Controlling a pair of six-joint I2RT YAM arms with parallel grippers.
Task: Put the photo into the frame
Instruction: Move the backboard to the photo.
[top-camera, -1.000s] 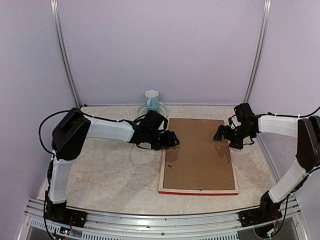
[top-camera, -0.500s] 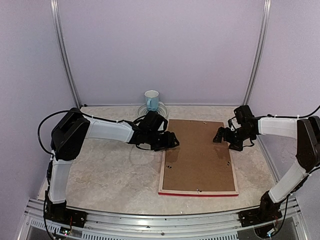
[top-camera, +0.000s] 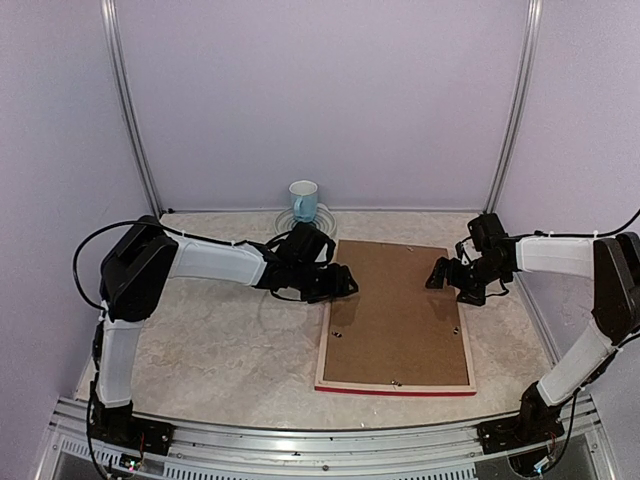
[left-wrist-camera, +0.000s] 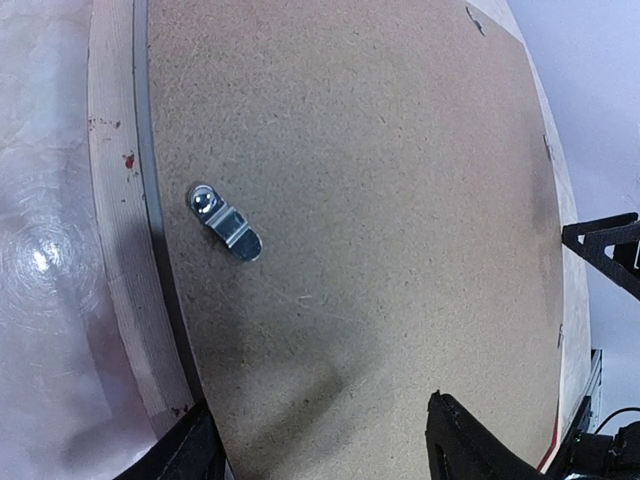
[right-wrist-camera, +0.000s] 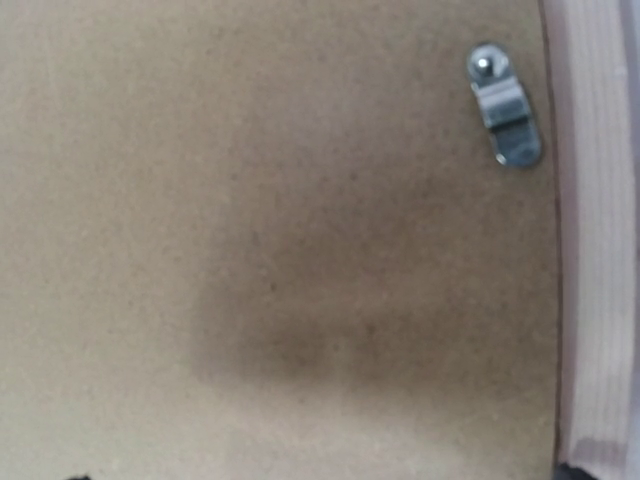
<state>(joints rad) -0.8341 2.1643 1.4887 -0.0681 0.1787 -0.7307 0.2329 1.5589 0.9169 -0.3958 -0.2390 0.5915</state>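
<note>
1. The frame (top-camera: 395, 386) lies face down on the right half of the table (top-camera: 220, 340), with its red edge toward the near edge and its far end short of the back edge. The photo is not in view. Whether it already sits under the backing board (top-camera: 395, 310) cannot be told.
2. Likely risk: small metal clips lie over the board. Pushing or prying at it before they are swung aside could skid the whole frame across the smooth table instead of opening it.
3. A finger catching the thin rim could also tip the frame up and let it drop.
4. The frame's back is pale wood flecked with red paint. The brown, grainy board fills its opening, flat. One silvery clip (left-wrist-camera: 227, 222) sits near the left rim and another (right-wrist-camera: 505, 105) near the right.
5. The left gripper (top-camera: 335, 283) hovers at the frame's far left edge, fingers apart, gripping nothing.
6. The right gripper (top-camera: 445, 275) hovers at the far right edge, jaws wide, empty.
7. A mug (top-camera: 303, 198) stands at the table's back edge, apart from the frame.
</note>
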